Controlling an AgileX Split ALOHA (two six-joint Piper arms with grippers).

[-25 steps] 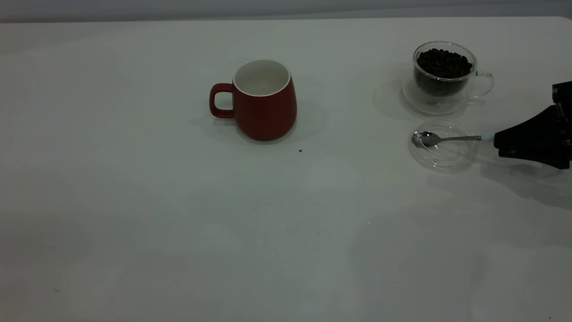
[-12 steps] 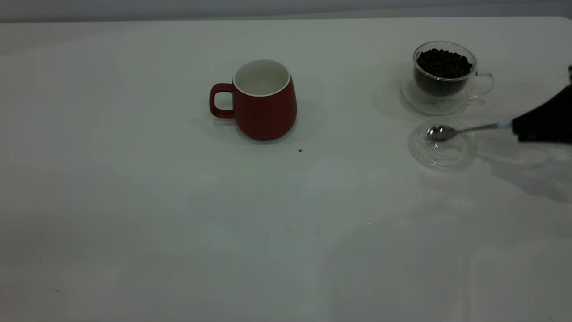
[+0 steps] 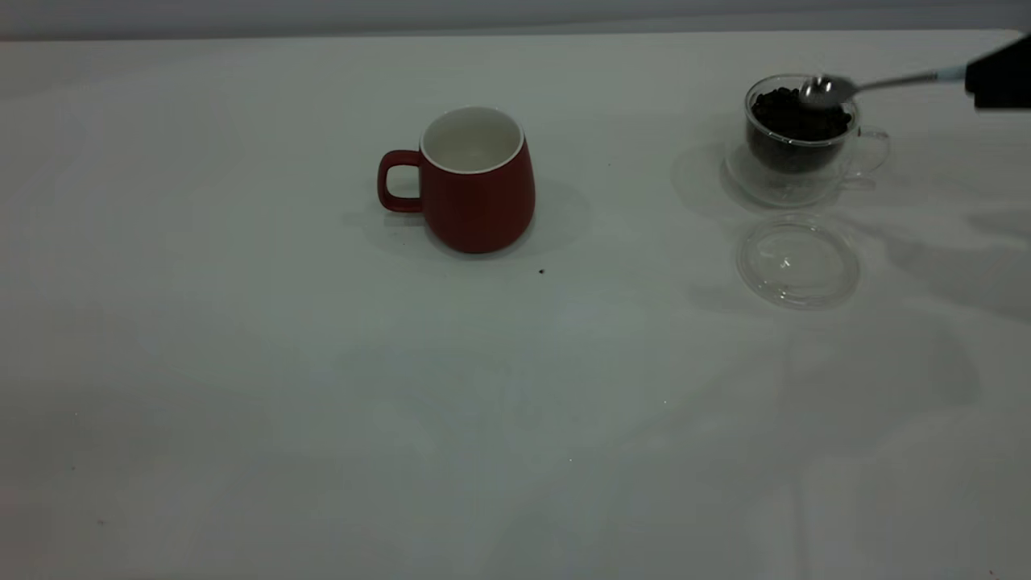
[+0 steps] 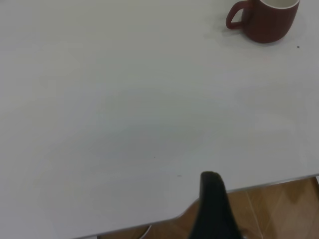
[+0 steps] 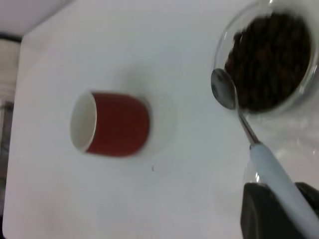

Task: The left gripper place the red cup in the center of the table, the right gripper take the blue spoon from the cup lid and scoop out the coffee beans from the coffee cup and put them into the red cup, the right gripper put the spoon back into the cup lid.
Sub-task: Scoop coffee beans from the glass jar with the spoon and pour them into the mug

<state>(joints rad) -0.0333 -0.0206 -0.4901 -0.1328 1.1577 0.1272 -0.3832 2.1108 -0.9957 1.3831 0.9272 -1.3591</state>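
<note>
The red cup (image 3: pixel 475 181) stands upright and empty near the middle of the table (image 3: pixel 242 362), its handle toward the left; it also shows in both wrist views (image 4: pixel 264 20) (image 5: pixel 117 124). At the far right stands the clear coffee cup (image 3: pixel 797 153), full of coffee beans (image 3: pixel 793 121) (image 5: pixel 271 59). My right gripper (image 3: pixel 975 80) (image 5: pixel 281 199) is shut on the pale-blue handle of the blue spoon (image 3: pixel 821 90) (image 5: pixel 223 89). The spoon's empty bowl hovers over the coffee cup's rim. In front of the coffee cup the cup lid (image 3: pixel 797 262) lies bare. My left gripper (image 4: pixel 214 199) hangs over the table's edge, far from the red cup.
A tiny dark speck (image 3: pixel 541 271) lies just in front of the red cup. In the left wrist view the table edge runs past wooden floor (image 4: pixel 279 209). Open tabletop stretches between the red cup and the coffee cup.
The right gripper has lifted the spoon off the cup lid and carried it up and back until its bowl is over the coffee cup. The lid now lies empty.
</note>
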